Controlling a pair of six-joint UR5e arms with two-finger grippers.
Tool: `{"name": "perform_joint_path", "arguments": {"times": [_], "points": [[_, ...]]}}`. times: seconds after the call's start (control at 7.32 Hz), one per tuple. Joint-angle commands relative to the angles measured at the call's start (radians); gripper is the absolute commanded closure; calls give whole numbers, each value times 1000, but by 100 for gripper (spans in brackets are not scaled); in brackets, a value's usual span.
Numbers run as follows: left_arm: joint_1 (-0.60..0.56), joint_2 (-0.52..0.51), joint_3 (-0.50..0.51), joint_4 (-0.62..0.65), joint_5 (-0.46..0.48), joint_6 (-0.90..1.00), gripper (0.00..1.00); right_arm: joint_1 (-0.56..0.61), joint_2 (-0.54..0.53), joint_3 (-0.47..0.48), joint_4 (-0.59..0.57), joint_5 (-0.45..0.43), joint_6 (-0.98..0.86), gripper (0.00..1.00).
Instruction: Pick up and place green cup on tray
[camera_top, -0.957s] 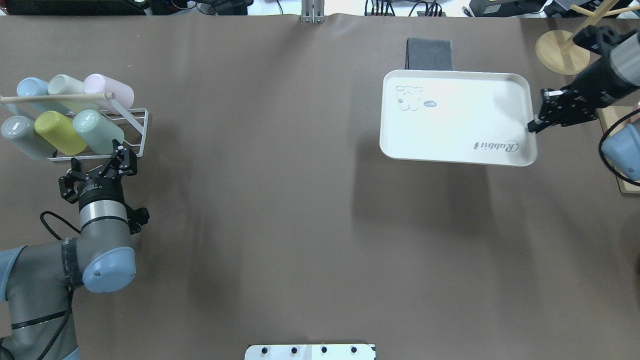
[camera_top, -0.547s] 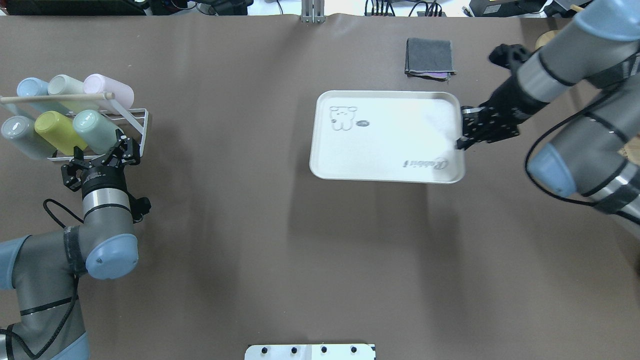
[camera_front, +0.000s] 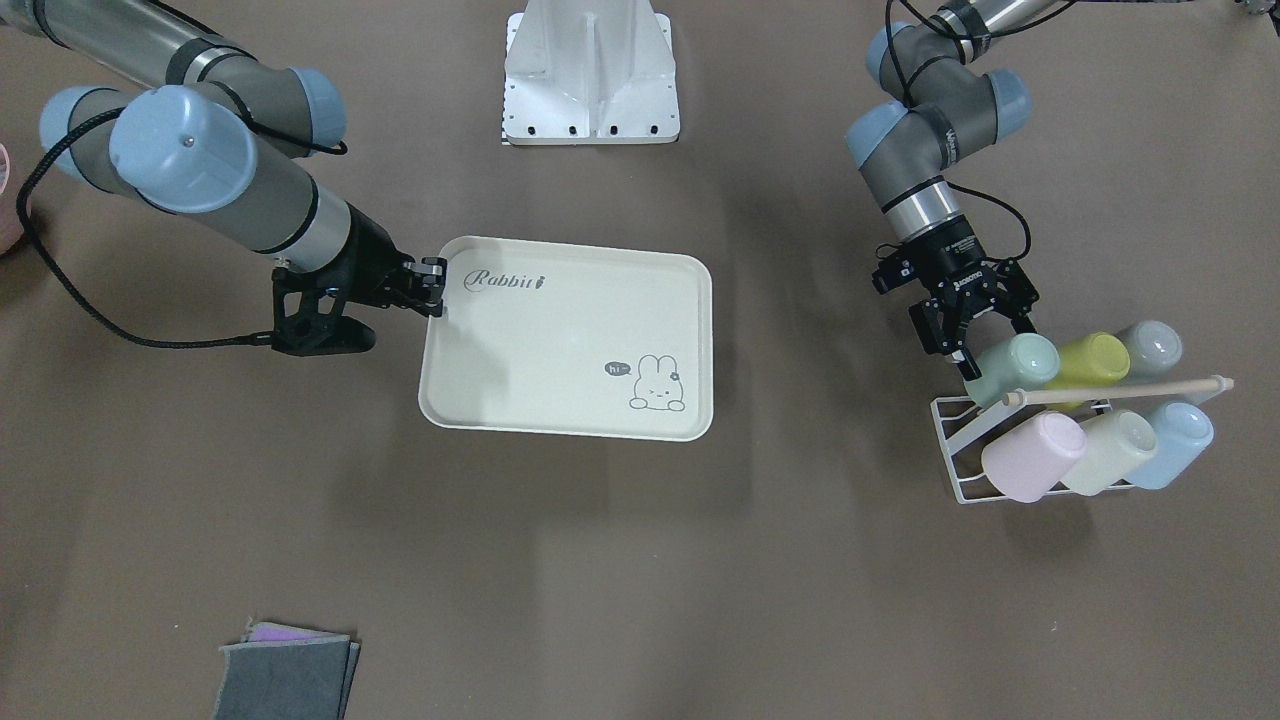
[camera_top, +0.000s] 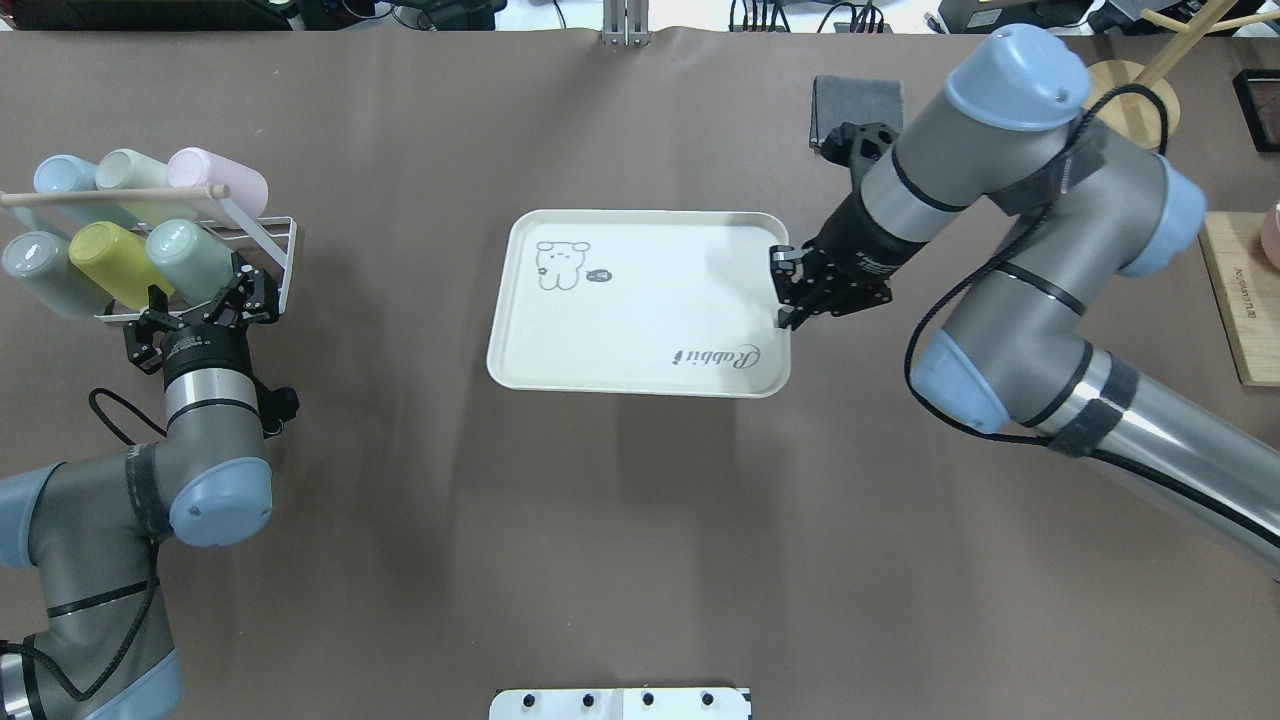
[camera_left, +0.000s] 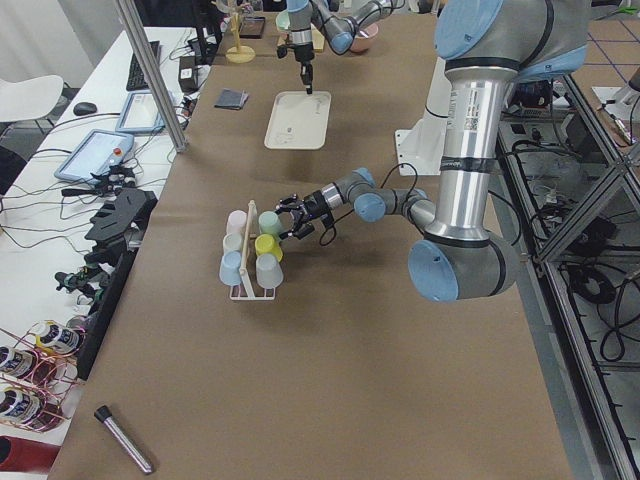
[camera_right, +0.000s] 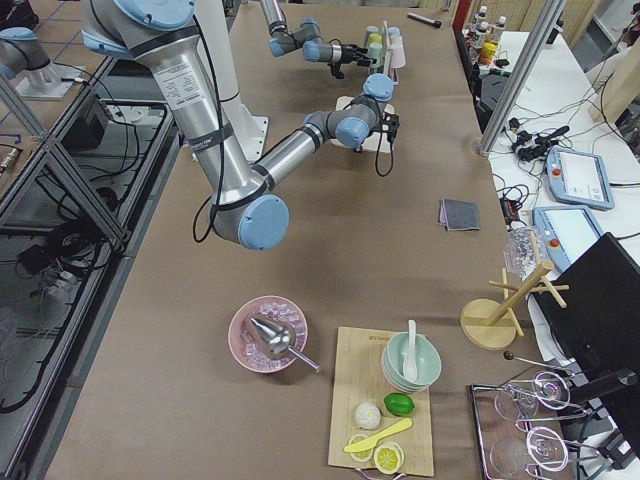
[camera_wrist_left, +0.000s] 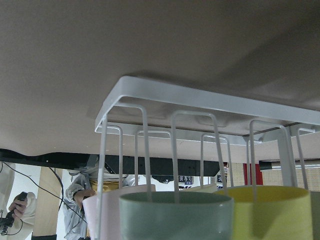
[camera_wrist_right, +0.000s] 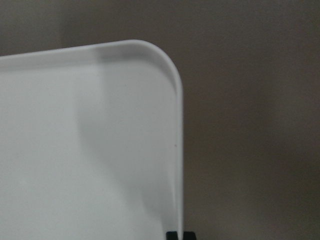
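At the robot's left end of the brown table, upside down on a prong in the nearer row of a white wire rack (camera_top: 292, 245): the green cup (camera_top: 197, 262), innermost of three, touching a yellow-green cup (camera_top: 118, 265), with a grey cup (camera_top: 38, 272) beyond. In the farther row, likewise upside down on prongs, a pink cup (camera_top: 220, 187), a cream cup (camera_top: 135, 172) and a blue cup (camera_top: 62, 178), with a wooden rod (camera_top: 100, 195) across them. Right at the green cup's near side, the left gripper (camera_top: 203, 298), fingers spread wide to either side of the cup; contact impossible to judge. Out at mid-table, well apart from the rack, the tray (camera_top: 640, 383), seemingly raised off the surface, a shadow offset beneath. Pinched at its short edge, beside the "Rabbit" script, between the pressed-in fingers of the right gripper (camera_top: 781, 302). Beyond the right arm, a folded grey cloth (camera_top: 850, 95).
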Motion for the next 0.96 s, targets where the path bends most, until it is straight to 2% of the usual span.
{"name": "perform_joint_path", "arguments": {"times": [0.0, 0.14, 0.27, 0.41, 0.82], "points": [[-12, -1, 13, -8, -1, 8, 3, -49, 105, -63, 4, -55, 9, 100], [-17, -6, 15, -8, -2, 13, 3, -60, 116, -81, 27, -60, 7, 100], [-21, -12, 21, -10, -7, 13, 3, -72, 128, -136, 100, -62, 9, 100], [-21, -20, 32, -10, -5, 16, 7, -90, 129, -175, 140, -71, 12, 100], [-21, -33, 55, -11, -5, 13, 23, -153, 129, -199, 179, -114, 134, 100]]}}
